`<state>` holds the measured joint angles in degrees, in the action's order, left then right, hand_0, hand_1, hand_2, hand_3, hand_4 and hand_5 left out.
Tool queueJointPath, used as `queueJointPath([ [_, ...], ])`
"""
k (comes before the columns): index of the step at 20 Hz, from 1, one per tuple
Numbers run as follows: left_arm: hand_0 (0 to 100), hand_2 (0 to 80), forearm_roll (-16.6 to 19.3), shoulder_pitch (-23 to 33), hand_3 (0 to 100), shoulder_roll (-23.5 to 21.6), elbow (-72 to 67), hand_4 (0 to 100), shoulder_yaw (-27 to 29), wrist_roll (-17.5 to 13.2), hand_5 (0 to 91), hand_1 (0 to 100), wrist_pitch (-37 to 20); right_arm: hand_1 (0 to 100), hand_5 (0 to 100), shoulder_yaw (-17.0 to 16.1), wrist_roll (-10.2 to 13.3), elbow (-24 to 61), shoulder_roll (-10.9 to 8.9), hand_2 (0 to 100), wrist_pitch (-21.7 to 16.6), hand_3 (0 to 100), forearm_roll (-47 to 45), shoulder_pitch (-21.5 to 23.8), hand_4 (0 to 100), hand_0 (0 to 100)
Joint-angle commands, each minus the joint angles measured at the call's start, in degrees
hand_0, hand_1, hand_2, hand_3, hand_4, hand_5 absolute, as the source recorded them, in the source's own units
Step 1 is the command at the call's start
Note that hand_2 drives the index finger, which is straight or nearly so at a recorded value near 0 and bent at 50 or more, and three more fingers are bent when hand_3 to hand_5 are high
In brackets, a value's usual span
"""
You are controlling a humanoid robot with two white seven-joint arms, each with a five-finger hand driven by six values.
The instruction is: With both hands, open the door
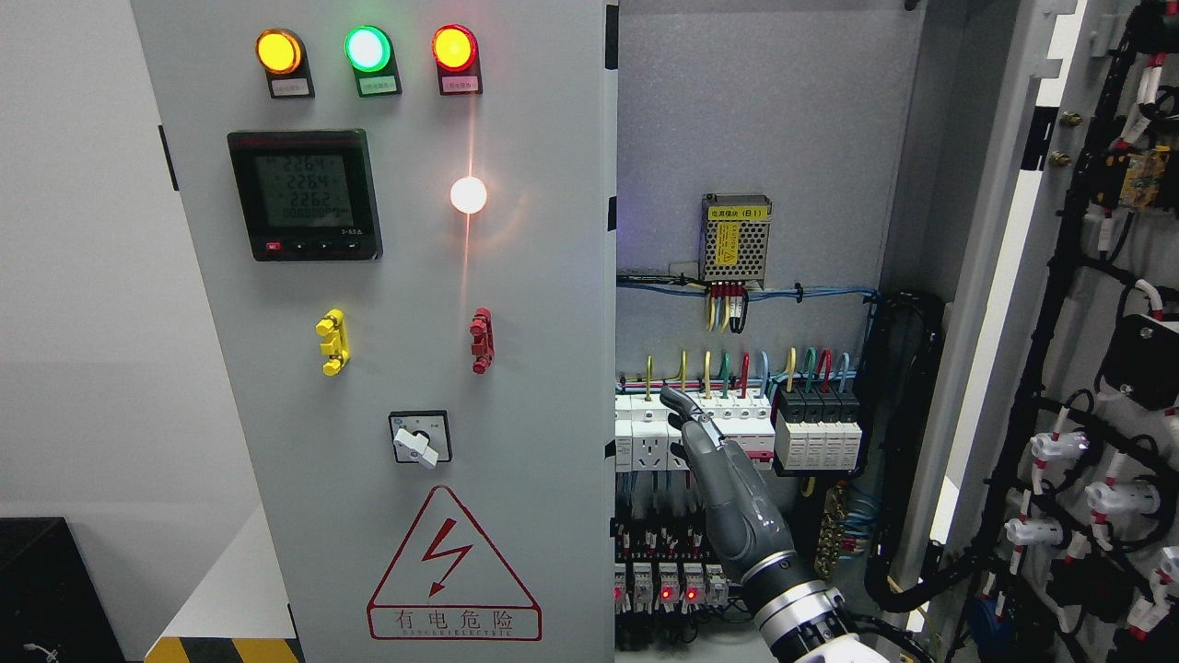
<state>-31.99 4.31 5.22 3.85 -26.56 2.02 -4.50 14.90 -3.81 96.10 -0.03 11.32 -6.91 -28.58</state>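
The cabinet's left door (516, 322) is a grey panel with three lit lamps, a meter (304, 193) and a rotary switch (420, 438); it stands closed. The right door (1087, 368) is swung wide open to the right, with its wired inner side facing me. My right hand (682, 410) comes up from the bottom edge, right of the middle. It reaches inside the cabinet opening, fingers stretched out and holding nothing, in front of the row of white breakers (737, 433). It is not touching either door. The left hand is out of view.
Inside the cabinet are a perforated power supply (735, 238), coloured wires, black modules (818, 425) and lower breakers with red lights. A thick black cable bundle (907, 442) runs down by the hinge side. A black box (46, 589) stands at the lower left.
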Motion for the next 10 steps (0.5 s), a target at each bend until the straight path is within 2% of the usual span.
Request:
queueJointPath([
  [1, 0, 0.0, 0.00, 0.00, 0, 0.06, 0.02, 0, 0.02, 0.00, 0.0, 0, -0.07, 0, 0, 1.54, -0.15, -2.23, 0.83, 0, 0.01, 0, -0.12, -1.30, 0, 19],
  [10, 0, 0.0, 0.00, 0.00, 0, 0.06, 0.02, 0, 0.02, 0.00, 0.0, 0, 0.02, 0, 0, 1.63, -0.15, -3.29, 0.74, 0, 0.10, 0, -4.16, -3.23, 0, 19],
])
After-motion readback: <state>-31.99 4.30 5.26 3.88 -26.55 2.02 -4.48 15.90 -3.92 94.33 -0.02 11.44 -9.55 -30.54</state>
